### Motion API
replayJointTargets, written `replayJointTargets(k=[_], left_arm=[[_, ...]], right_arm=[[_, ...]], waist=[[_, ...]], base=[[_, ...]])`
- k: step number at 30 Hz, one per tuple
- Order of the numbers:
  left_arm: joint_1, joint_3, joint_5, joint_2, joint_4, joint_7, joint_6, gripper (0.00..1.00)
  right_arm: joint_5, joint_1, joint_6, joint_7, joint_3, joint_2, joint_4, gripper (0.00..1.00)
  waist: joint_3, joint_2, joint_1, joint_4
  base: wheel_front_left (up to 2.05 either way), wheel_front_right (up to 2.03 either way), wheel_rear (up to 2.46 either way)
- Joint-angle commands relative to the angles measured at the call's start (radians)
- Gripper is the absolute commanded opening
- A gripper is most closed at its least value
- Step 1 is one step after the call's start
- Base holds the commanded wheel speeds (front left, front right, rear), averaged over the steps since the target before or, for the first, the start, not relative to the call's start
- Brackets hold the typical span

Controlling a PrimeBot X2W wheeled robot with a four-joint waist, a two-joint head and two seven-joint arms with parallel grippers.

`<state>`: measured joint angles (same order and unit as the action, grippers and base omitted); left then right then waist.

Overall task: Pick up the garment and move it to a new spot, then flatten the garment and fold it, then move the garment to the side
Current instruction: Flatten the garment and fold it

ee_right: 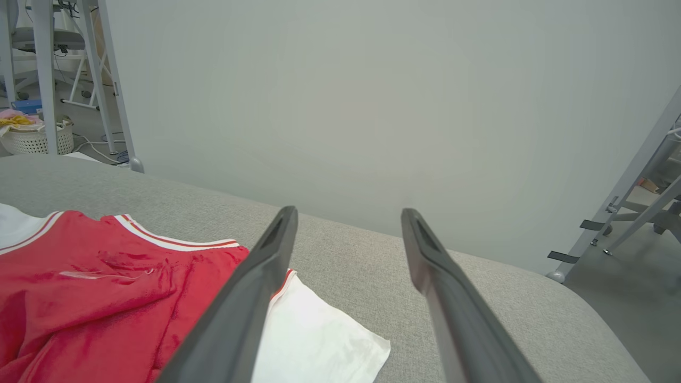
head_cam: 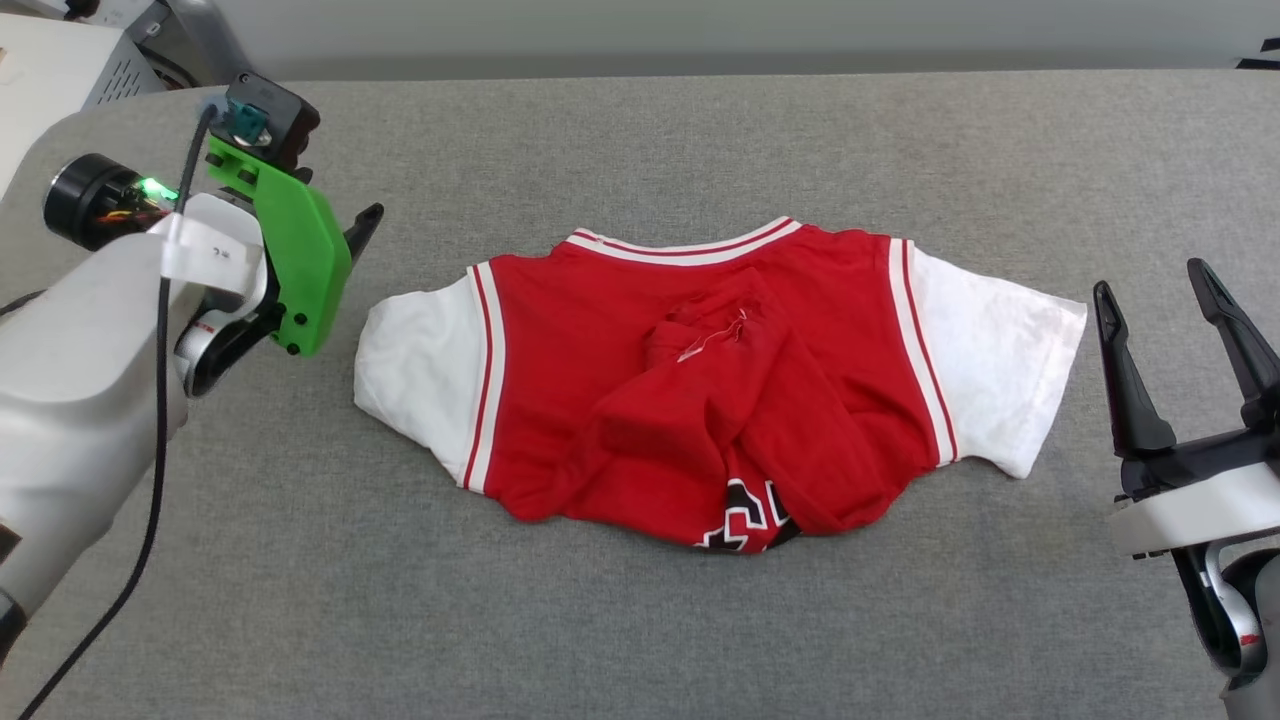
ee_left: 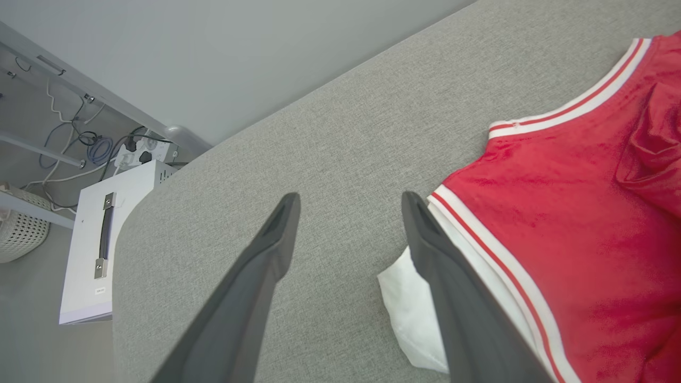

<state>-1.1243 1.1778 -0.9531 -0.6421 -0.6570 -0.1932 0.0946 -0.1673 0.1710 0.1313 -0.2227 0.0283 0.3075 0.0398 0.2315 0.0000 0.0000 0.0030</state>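
Note:
The garment [head_cam: 700, 380] lies on the grey padded table [head_cam: 640, 630], red body in the middle and a white sleeve out to each side. Its lower part is folded up in a rumpled red heap, with a bit of black-and-white print showing at the near edge. My left gripper [head_cam: 352, 232] hovers just left of the left sleeve; in the left wrist view it [ee_left: 349, 198] stands open and empty, with the garment [ee_left: 558, 223] to its right. My right gripper [head_cam: 1148, 278] is open just right of the right sleeve; in the right wrist view it [ee_right: 348, 211] holds nothing, the garment [ee_right: 106, 298] at lower left.
Off the table's left end stand a white box with a handle [ee_left: 101, 239], a woven basket [ee_left: 16, 234] and loose cables. Metal frame legs [ee_right: 628, 197] stand there too. A plain grey wall runs behind the table.

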Motion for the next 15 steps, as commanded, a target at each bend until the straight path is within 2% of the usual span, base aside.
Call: replayJointTargets(k=[1,4,8,13,15], left_arm=[[-0.016,-0.003,-0.021,-0.013,0.011,-0.023,0.007,1.00],[-0.046,-0.017,-0.009,-0.039,0.048,-0.005,-0.006,1.00],[-0.036,-0.042,0.011,-0.054,0.104,0.089,-0.058,1.00],[0.025,-0.057,0.050,-0.062,0.193,0.219,-0.156,1.00],[0.067,-0.067,0.066,-0.064,0.237,0.289,-0.213,1.00]], right_arm=[[-0.008,-0.008,-0.001,0.007,-0.002,0.005,0.001,1.00],[-0.011,0.005,-0.001,0.030,0.000,0.031,-0.008,1.00],[-0.036,0.049,-0.001,0.088,-0.004,0.092,-0.022,1.00],[-0.104,0.116,-0.001,0.227,0.025,0.191,-0.048,1.00],[-0.166,0.152,-0.001,0.311,0.061,0.250,-0.072,1.00]], waist=[[-0.009,0.0000,0.0000,0.004],[-0.015,0.0000,0.0000,0.003],[-0.026,0.0000,0.0000,0.015],[-0.028,0.0000,0.0000,0.052],[-0.023,0.0000,0.0000,0.073]], base=[[0.00,0.00,0.00],[0.00,0.00,0.00],[0.00,0.00,0.00],[0.00,0.00,0.00],[0.00,0.00,0.00]])
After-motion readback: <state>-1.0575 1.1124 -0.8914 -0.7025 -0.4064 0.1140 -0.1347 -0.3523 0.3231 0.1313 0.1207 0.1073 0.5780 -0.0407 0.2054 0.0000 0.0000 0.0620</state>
